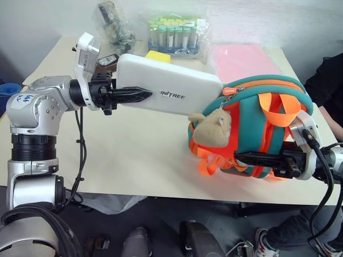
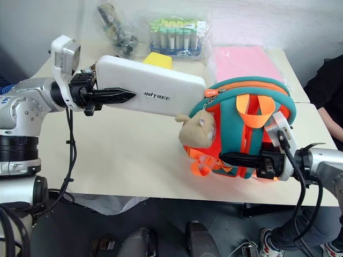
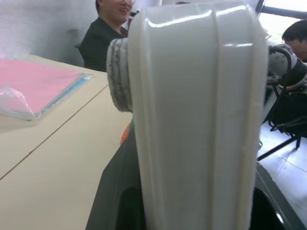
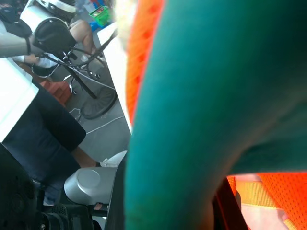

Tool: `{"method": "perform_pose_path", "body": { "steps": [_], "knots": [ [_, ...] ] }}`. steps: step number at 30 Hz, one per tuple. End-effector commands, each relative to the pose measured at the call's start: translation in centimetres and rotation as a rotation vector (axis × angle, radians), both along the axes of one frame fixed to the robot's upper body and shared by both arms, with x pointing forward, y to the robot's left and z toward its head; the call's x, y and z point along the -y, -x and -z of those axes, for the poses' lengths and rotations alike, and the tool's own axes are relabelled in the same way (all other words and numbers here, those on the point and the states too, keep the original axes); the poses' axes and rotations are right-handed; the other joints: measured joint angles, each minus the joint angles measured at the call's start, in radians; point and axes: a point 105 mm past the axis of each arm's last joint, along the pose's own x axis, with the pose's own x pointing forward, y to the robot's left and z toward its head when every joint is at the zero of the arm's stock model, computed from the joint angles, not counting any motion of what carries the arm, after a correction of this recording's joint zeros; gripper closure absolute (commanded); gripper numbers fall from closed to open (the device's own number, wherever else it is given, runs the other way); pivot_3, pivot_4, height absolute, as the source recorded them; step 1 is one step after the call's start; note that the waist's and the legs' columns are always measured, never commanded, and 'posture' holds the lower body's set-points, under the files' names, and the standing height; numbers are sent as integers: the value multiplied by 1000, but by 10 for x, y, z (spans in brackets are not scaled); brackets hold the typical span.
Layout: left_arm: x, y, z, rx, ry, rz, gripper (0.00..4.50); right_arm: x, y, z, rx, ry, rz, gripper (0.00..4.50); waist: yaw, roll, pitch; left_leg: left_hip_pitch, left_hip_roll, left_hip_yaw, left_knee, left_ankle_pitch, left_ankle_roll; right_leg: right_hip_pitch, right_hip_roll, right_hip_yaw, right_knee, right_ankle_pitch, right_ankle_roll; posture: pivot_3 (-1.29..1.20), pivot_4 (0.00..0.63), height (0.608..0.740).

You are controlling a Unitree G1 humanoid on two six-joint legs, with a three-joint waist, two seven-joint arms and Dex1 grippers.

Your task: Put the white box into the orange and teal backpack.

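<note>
Head pair looks down on one table (image 1: 134,155) — wrist cameras sit close.

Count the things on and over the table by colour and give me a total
White: 1, the white box, held by the left gripper
Orange and teal: 1, the orange and teal backpack, held by the right gripper
Yellow: 1, the yellow block
Pink: 1, the pink sheet
Green-capped: 1, the rack of tubes
Dark: 1, the bagged item
Brown: 1, the item behind the left gripper
Total: 7

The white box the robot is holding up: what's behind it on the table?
Behind the white box: a yellow block, a rack of capped tubes and a bagged dark item. The block's lower part is hidden.
</note>
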Motion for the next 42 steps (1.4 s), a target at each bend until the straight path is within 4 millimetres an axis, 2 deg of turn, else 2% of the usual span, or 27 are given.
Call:
{"method": "perform_pose_path", "body": {
  "steps": [1,4,9,14,19,24,28,30,36,42],
  "knots": [
    [6,7,-12,69,-34,77,3213,-4,-1,-4,42,-3,-14,4484,2,0,0,0,0,0,0,0,0,0,0,0,0,0,0,0,150,740],
    [8,4,-15,105,-68,90,3213,-6,-3,-2,42,0,-15,4484,4,0,0,0,0,0,2,0,0,0,0,0,1,0,0,0,150,740],
    [10,-2,-5,174,-182,117,3213,-11,-4,-4,39,-24,-19,4484,6,0,0,0,0,0,2,0,1,0,1,1,1,0,0,0,150,740],
    [11,-10,-9,192,-198,130,3213,-14,-5,0,39,-14,-12,4484,7,0,0,0,0,0,3,0,1,0,2,1,1,0,0,0,150,740],
    [21,-10,-1,242,-220,164,3213,-14,-3,10,20,-27,13,4484,8,0,0,0,1,0,4,-1,2,0,1,1,1,0,0,0,150,740],
    [22,-5,-35,216,-114,195,3213,-18,-4,20,7,-35,27,4484,5,0,0,-1,1,0,7,-1,2,0,2,1,3,0,0,0,150,740],
    [18,-4,-49,138,-33,217,3213,-20,-6,19,16,-32,27,4484,1,0,0,-1,1,0,10,-1,2,0,5,2,6,1,1,0,150,740],
    [18,-5,-39,126,-66,220,3213,-20,-8,16,27,-34,29,4484,-1,0,0,-1,2,0,10,-1,2,0,5,2,7,0,1,0,150,740],
    [30,-1,13,154,-264,281,3213,-24,-10,10,50,-52,35,4484,-3,0,0,0,3,0,10,-1,1,0,5,3,8,0,0,0,150,740],
    [50,-15,28,261,-336,256,3213,-24,-13,11,59,-47,45,4484,4,0,0,-1,3,0,11,-2,1,0,5,3,7,0,0,0,150,740]
  ]
}}
